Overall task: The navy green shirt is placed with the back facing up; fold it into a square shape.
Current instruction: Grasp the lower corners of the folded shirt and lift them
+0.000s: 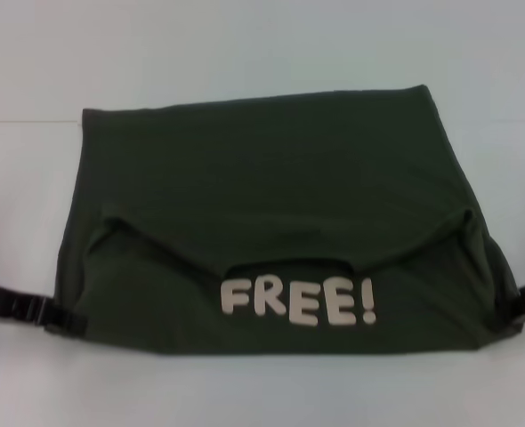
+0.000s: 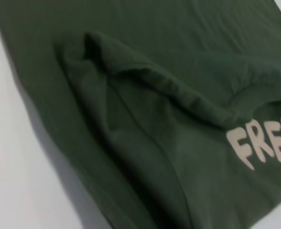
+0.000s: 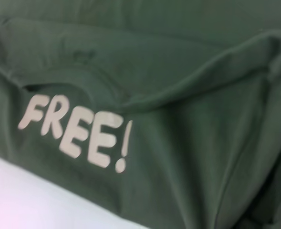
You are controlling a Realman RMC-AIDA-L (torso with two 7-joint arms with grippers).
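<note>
The white table [image 1: 262, 36] fills the head view, and the navy green shirt [image 1: 271, 178] lies across the middle of the frame as a wide dark slab, already doubled over. Its far edge runs along the upper part of the frame; its near fold sits toward the bottom. A folded-over layer droops across the lower middle, with the collar opening just above a pale "FREE!" print [image 1: 298, 301] (so the shirt is not plain, and some of its front shows here).

At the lower left edge of the frame the left gripper [image 1: 53, 316] meets the shirt's near left corner. At the lower right edge the right gripper [image 1: 520, 302] meets the near right corner. Both appear to be touching the cloth, and both pincers are narrow and clamped on the shirt.

The wrist views show only cloth: thick ridges of folded fabric and the print, with table beside it.

The shape is still wider than deep, so I judge that another fold is needed. The risks lie in those loose upper layers. If one corner is gripped through fewer layers than the other, the fold could come up skewed. The drooping flap could also slide or bunch, leaving a lumpy, uneven shape.
</note>
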